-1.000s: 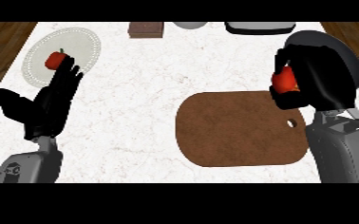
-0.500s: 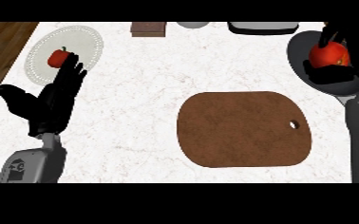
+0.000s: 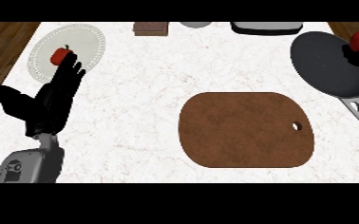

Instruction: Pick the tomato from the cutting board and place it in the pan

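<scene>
1. The tomato (image 3: 355,40) shows only as a red sliver at the view's right edge, over the pan (image 3: 319,61) — the cutting board (image 3: 245,129) lies bare.
2. The right hand (image 3: 348,52) is mostly out of view; its grip cannot be told.
3. Best to lower the tomato toward the pan's middle, away from the rim, before release.
4. The left hand (image 3: 52,99) rests open at the desk's (image 3: 154,76) left.

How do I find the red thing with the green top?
Start at the far left corner of the white marble counter, where a round pale plate lies. The small red fruit with a green stem sits on it, just beyond the black left hand. Its red lookalike is at the right edge, over the dark grey pan.
</scene>
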